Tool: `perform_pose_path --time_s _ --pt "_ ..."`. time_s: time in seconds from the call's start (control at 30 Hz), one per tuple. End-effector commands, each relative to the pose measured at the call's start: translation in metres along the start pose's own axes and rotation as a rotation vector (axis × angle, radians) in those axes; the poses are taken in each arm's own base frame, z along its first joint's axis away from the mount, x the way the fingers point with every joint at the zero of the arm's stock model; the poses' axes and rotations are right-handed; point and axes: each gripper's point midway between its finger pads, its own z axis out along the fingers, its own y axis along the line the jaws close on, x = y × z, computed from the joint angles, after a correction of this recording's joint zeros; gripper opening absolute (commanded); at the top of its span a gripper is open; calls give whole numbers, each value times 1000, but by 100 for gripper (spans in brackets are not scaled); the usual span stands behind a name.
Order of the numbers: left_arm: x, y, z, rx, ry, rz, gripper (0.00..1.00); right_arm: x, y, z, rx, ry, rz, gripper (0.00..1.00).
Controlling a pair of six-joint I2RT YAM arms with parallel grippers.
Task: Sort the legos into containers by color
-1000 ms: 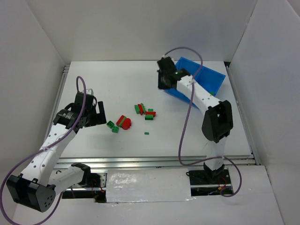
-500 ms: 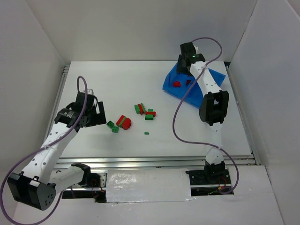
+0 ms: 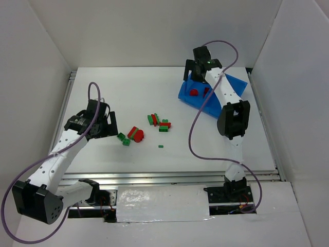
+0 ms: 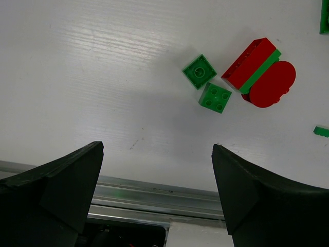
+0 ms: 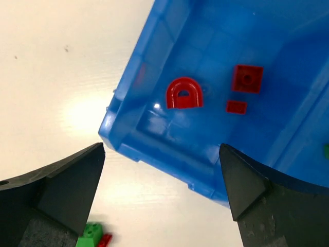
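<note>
Right end effector (image 5: 162, 154), jaws spread, hovers over diagonally skewed blue bin (image 5: 134, 88).

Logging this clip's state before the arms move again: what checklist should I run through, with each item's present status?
1. Left gripper jaws open and empty: ok.
2. Right gripper jaws open and empty, above the blue bin: ok.
3. Compartment below the right gripper holds only red bricks: ok, three red pieces show.
4. Other compartment's contents: cannot tell, mostly out of view.
5. Green bricks binned: not ok, two lie loose ahead of the left gripper.
6. Red-green stack free to split by colour: cannot tell whether the pieces are joined.
</note>
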Motion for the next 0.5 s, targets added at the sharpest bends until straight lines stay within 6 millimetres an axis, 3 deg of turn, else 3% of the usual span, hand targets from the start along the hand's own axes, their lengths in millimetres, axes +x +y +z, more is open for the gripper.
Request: perform_pose_path --time_s 0.0,0.03,0.07,0.1,0.13,0.17,0.2,0.23,0.27,0.3,0.33,0.47 --pt "-11 -6 -3 26 -38 -1 100 11 21 -34 -67 14 0 99" --pt "-13 -7 -3 26 -46 -4 99 11 51 -69 -119 -42 -3 99" --pt "-13 -6 -3 23 -52 -10 100 25 57 -77 -92 -49 -17 100" --pt "-14 -6 -4 23 -61 -19 99 73 58 -71 -63 29 -58 100" --pt "-15 -5 -4 17 -66 -22 100 87 89 -103 -122 -6 -59 100" --pt "-15 -4 -4 11 -70 -31 99 111 99 -110 -152 20 -77 100" --pt "-15 -3 -5 10 -76 -38 100 156 97 -106 -141 96 -100 100" --pt "-16 -3 -5 7 -80 -45 100 178 123 -129 -204 98 -72 100" --pt "-12 0 -3 0 -77 -50 100 210 118 -129 -178 139 -80 99" --pt "-12 0 -4 1 -83 -52 100 221 123 -136 -179 139 -67 99" --pt "-10 2 -3 -6 -82 -55 99 246 137 -147 -182 157 -51 99" --pt "-11 2 -7 7 -107 -64 99 295 150 -145 -128 204 -64 97"
